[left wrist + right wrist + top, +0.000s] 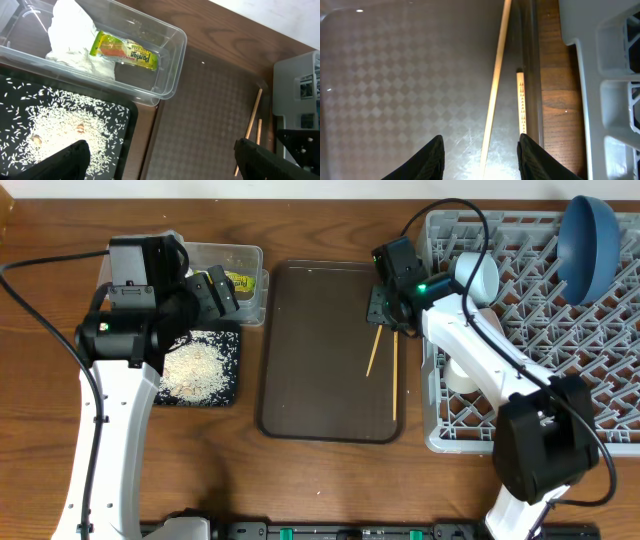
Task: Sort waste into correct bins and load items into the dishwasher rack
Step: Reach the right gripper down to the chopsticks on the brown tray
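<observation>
Two wooden chopsticks [373, 352] lie on the right side of the dark brown serving tray [320, 350]. My right gripper [385, 310] is open just above their far ends. In the right wrist view its fingers [482, 162] straddle one chopstick [495, 95], and the other [521, 105] lies along the tray rim. My left gripper [215, 290] is open and empty [162, 167] over the edge of the black tray [127, 125] of rice scraps [50, 125]. The clear tub [172, 65] holds the white napkin [70, 35] and the yellow-green wrapper [125, 50]. The grey rack [540, 330] holds the dark blue dish [590, 235].
A pale cup-like piece [478, 275] lies in the rack's far-left part. A white piece [458, 372] shows below it, partly hidden by my right arm. The rack's wall [615, 75] stands close to the right of the chopsticks. Wooden table [330, 220] surrounds everything.
</observation>
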